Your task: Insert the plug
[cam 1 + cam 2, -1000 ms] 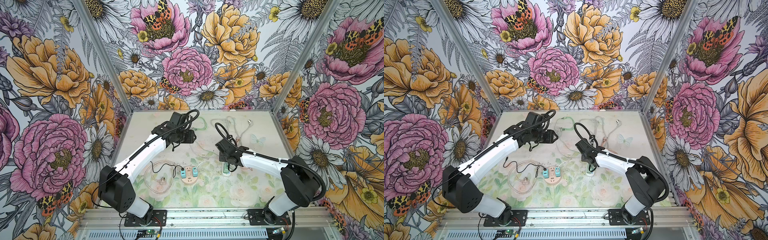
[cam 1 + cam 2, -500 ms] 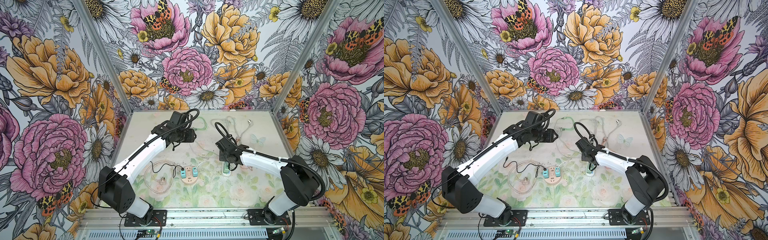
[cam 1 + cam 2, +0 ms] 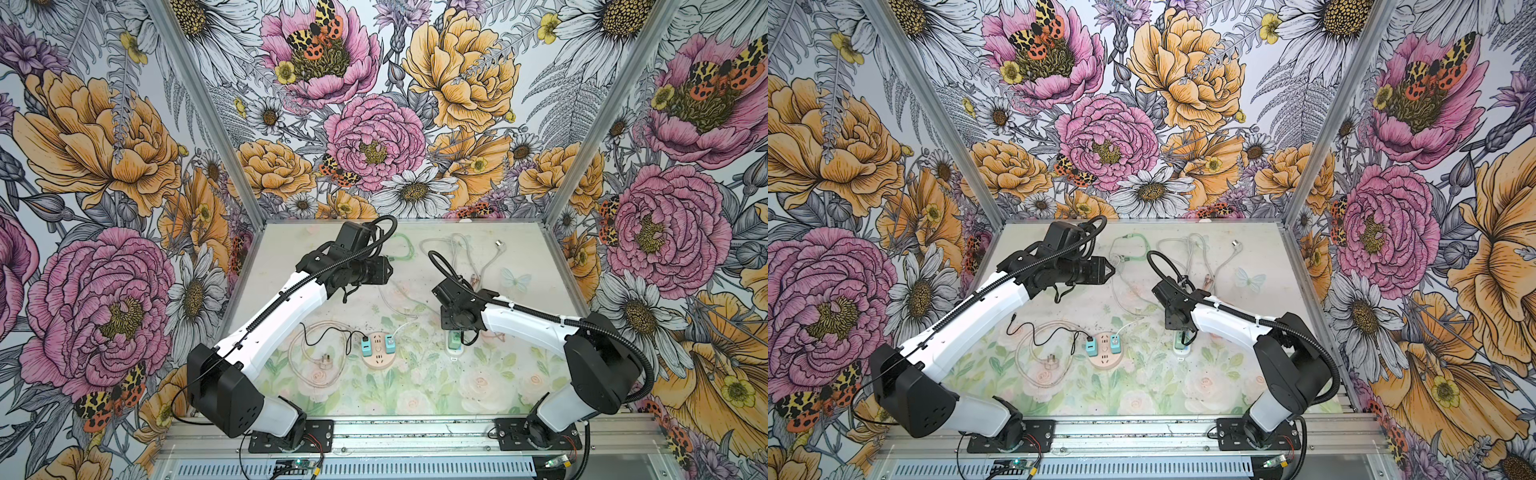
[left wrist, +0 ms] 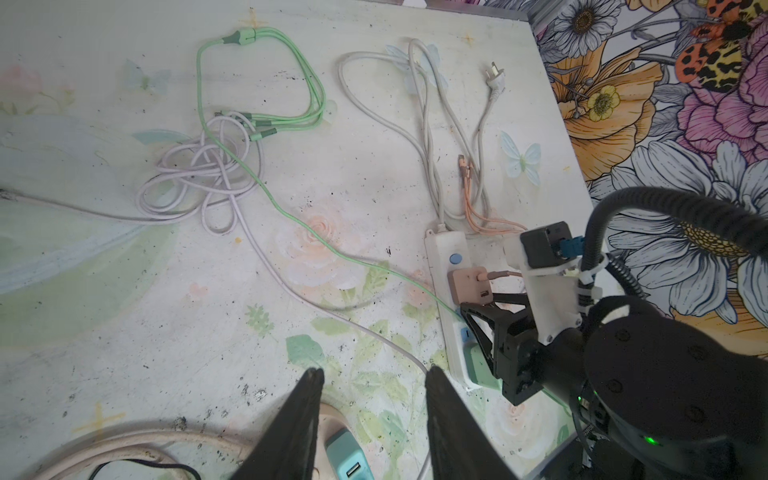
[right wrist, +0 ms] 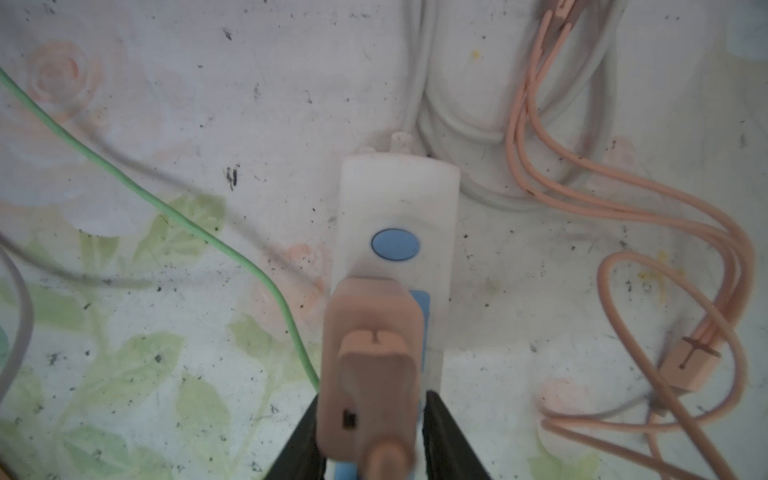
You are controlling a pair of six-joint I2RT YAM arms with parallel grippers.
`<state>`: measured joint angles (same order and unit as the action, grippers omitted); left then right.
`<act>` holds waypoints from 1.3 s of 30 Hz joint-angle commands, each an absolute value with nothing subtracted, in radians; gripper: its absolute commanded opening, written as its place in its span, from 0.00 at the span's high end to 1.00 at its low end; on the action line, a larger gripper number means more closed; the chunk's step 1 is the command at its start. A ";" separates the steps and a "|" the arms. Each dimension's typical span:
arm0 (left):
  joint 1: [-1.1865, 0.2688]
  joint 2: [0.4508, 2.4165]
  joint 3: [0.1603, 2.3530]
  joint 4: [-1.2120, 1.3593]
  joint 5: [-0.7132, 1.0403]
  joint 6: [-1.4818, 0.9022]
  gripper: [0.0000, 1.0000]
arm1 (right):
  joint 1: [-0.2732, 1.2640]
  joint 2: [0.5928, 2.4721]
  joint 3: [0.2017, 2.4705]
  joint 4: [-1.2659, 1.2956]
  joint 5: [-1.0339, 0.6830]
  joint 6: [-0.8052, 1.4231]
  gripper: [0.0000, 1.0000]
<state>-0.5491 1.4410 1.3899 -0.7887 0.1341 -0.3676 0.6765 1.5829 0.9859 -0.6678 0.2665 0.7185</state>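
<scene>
A peach-pink plug (image 5: 374, 353) (image 4: 469, 284) stands in the white power strip (image 5: 395, 195) (image 3: 454, 354) (image 3: 1181, 352), just past the strip's blue button. My right gripper (image 5: 374, 397) (image 3: 457, 328) (image 3: 1181, 330) straddles the plug from above. Its jaws are open, with a thin gap showing on one side. My left gripper (image 4: 374, 372) (image 3: 388, 270) (image 3: 1111, 271) hovers open and empty over the table's middle, apart from the strip. A green adapter (image 4: 478, 365) sits in the strip's other end.
A round pink socket (image 3: 377, 353) (image 3: 1105, 354) holds two teal chargers (image 4: 347, 455). Green cable (image 4: 257, 33), lilac cable (image 4: 195, 178) and the strip's white cord (image 4: 496, 79) lie at the back. Peach leads (image 5: 623, 208) coil beside the strip. A loose clear cord (image 3: 324, 361) lies front left.
The right jaws have widened off the pink plug, which stays in the strip. Both arms have shifted slightly.
</scene>
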 commanded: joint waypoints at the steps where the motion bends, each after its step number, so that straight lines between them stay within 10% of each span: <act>1: -0.561 1.411 1.391 -0.791 0.105 -0.382 0.56 | 0.677 1.549 0.985 -0.712 0.246 0.707 0.59; 39: -0.594 1.406 1.433 -0.839 0.084 -0.372 0.50 | 0.591 1.384 0.972 -0.775 -0.088 0.560 0.49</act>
<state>-0.5858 1.4036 1.4071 -0.8272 0.1108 -0.3779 0.6025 1.4017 0.9646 -0.7540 -0.0574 0.5968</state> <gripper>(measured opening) 0.502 0.511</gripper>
